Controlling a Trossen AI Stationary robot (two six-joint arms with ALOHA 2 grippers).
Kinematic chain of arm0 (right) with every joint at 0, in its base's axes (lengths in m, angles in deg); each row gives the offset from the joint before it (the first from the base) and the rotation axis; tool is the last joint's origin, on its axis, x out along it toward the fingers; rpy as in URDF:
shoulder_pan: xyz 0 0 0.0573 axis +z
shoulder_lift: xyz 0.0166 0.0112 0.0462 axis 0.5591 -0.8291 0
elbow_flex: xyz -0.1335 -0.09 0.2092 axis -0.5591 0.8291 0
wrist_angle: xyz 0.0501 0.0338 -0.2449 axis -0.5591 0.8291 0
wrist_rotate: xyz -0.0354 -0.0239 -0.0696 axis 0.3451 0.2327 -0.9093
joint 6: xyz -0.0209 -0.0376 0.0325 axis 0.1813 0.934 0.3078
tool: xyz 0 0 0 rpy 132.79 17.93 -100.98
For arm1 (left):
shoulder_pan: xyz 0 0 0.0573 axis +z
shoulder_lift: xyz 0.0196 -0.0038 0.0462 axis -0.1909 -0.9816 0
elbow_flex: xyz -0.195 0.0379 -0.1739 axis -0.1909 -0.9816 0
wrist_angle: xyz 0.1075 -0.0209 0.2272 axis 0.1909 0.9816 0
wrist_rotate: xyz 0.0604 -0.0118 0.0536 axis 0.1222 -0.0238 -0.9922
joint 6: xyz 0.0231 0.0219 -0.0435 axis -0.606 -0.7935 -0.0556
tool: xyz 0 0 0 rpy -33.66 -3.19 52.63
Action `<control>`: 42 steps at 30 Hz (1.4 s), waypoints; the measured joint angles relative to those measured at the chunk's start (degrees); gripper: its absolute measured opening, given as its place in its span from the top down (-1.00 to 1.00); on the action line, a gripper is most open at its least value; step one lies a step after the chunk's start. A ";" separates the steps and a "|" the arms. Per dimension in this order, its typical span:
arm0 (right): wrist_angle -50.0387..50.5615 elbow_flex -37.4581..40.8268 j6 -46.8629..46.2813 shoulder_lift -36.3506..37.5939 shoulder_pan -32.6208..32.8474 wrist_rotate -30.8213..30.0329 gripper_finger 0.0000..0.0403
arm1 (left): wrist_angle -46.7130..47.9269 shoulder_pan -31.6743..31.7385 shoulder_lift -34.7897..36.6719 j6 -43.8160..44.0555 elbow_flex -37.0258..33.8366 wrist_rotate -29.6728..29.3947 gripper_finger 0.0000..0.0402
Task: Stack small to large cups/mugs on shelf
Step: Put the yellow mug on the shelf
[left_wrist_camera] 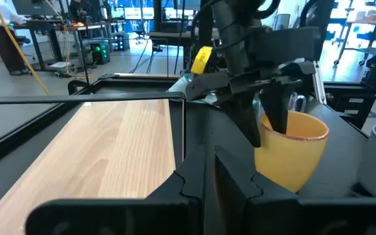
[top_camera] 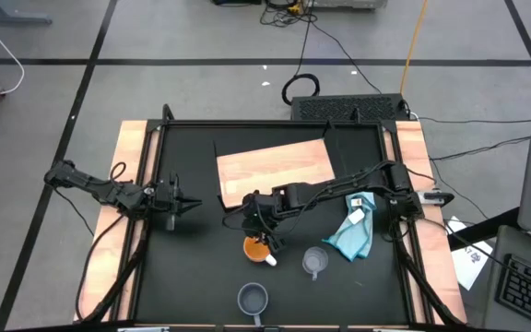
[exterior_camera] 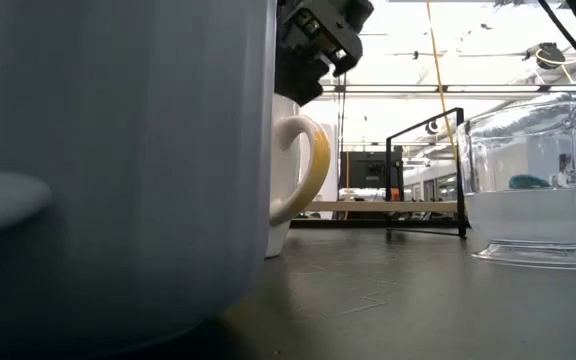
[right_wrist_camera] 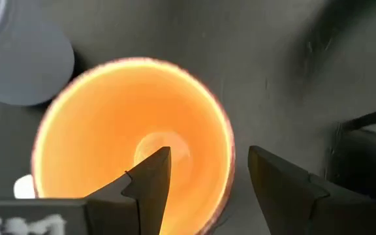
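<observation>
A: Straddling the rim of the orange cup point(right_wrist_camera: 132, 147), the right gripper point(right_wrist_camera: 207, 176) has its fingers spread, one finger inside the bowl, the other outside the wall. Not pinched shut.

B: Where does that cup sit?

A: On the black table point(top_camera: 192, 267), near the middle, just in front of the near edge of the wooden board point(top_camera: 275, 171). White handle points toward the near right.

B: The other two cups?

A: Clear cup point(top_camera: 314, 262) stands to the right of the orange one, apart from it. Blue-grey mug point(top_camera: 253, 298) is at the near edge, well apart from both. Blue cloth point(top_camera: 353, 235) lies right of the clear cup.

B: Left gripper point(top_camera: 190, 206)?

A: Hovering at the left side of the table, off the board. Fingers: cannot tell.

B: Any writing?

A: Yellow tag point(left_wrist_camera: 202, 59) on the right arm, text unreadable.
</observation>
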 joint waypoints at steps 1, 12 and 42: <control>-0.65 0.48 0.00 0.02 0.00 0.00 0.02 | 0.00 0.01 0.00 -0.03 0.00 0.00 0.85; -3.73 3.15 0.87 0.09 0.00 0.01 0.18 | 0.04 0.01 0.01 -0.07 0.00 0.00 0.85; -8.32 1.46 -1.03 4.06 -1.79 -0.50 0.94 | 0.28 0.01 -0.01 -0.07 0.02 0.00 0.85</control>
